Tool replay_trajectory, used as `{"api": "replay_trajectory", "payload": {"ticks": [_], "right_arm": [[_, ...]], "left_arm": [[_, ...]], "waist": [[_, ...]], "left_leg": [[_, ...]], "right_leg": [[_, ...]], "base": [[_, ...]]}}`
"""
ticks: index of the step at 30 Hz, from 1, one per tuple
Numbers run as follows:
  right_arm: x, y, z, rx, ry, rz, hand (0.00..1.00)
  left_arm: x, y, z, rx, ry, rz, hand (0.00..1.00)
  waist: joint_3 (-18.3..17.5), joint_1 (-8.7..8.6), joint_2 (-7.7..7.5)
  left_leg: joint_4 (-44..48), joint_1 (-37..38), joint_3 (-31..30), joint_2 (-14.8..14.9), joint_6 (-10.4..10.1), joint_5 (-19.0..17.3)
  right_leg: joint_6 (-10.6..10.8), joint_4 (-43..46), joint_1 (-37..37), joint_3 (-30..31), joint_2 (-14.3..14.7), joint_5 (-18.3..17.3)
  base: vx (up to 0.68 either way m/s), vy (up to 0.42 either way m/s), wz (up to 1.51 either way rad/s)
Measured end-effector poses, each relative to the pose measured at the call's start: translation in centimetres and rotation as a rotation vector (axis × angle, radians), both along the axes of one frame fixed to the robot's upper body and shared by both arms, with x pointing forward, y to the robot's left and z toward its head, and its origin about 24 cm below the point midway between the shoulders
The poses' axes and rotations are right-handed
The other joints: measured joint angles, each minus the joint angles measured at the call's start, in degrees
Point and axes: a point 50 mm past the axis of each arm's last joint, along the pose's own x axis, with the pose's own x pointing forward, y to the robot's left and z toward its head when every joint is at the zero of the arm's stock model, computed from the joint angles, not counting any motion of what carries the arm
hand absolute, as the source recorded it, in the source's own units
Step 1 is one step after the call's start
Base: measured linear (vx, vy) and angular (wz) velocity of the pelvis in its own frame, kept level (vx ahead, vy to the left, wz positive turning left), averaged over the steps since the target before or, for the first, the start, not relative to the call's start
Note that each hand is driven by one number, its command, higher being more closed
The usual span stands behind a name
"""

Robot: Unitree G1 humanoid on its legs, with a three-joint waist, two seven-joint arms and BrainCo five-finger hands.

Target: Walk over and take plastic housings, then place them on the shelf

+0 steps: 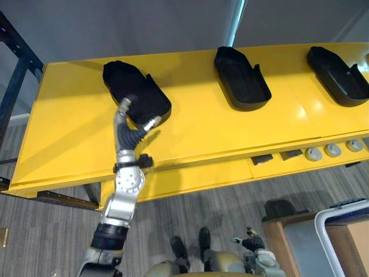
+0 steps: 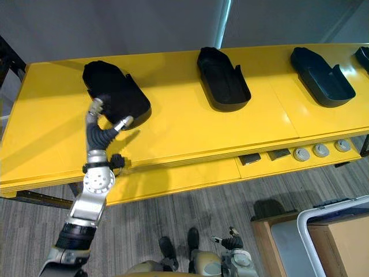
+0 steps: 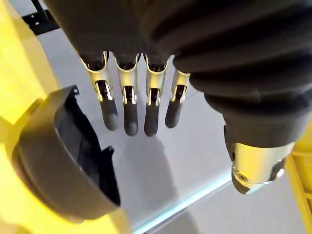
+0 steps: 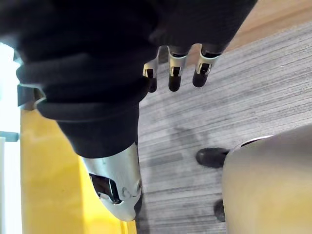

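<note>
Four black plastic housings lie in a row on the yellow table (image 1: 219,127): left (image 1: 135,86), middle (image 1: 242,78), right and far right. The first three lie hollow side up. My left hand (image 1: 128,130) reaches over the table's front to the near end of the left housing, one finger and the thumb spread at its edge. Its fingers (image 3: 129,112) are straight and hold nothing; a housing (image 3: 58,161) shows beside them. My right hand (image 1: 252,241) hangs low over the floor, fingers (image 4: 175,73) relaxed and empty.
A lower yellow ledge at the front right carries round grey knobs (image 1: 332,150) and dark blocks (image 1: 262,159). A wooden box with a white frame (image 1: 340,236) stands on the floor at the lower right. A dark metal frame (image 1: 14,75) stands left of the table.
</note>
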Motion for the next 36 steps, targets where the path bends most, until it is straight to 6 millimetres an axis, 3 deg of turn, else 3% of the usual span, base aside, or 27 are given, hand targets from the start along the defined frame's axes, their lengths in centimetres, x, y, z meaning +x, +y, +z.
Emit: {"api": "replay_trajectory", "payload": {"ticks": [9,13,25,36], "right_arm": [[0.1,0.3,0.0,-0.005,0.001,0.031,0.0],[0.2,0.3,0.1,-0.006,-0.001,0.034,0.0],[0.5,0.2,0.2,-0.007,-0.009,0.027,0.0],[0.7,0.2,0.4,-0.012,-0.02,0.025,0.0]], "left_arm": [[0.0,-0.6,-2.5,0.064,0.111,-0.025,1.0],[1.2,-0.3,-3.9,0.077,0.188,-0.001,1.0],[3.6,-0.5,-2.4,0.074,0.165,0.026,1.0],[4.7,1.2,-1.9,0.043,0.164,0.125,1.0]], "waist": [[0.0,-0.15,0.02],[0.0,-0.32,0.03],[-0.3,-1.61,0.39],[-0.3,-1.7,0.5]], "left_leg": [[0.0,0.1,0.8,0.0,-0.1,0.0],[0.0,-0.3,1.8,0.1,-0.1,-0.1],[0.0,-1.9,3.7,0.3,-0.2,-0.1],[0.0,-2.4,5.2,0.5,-0.4,-0.3]], "right_leg": [[0.0,0.0,-0.2,0.8,0.0,0.0],[0.1,0.1,-0.9,1.7,0.1,0.1],[0.1,0.0,-3.1,3.6,0.2,0.7],[-0.3,-0.1,-4.0,5.0,0.5,1.1]], "base": [[0.01,0.003,-0.04],[0.02,0.004,-0.12],[0.01,0.0,-0.09],[0.0,-0.004,-0.06]]}}
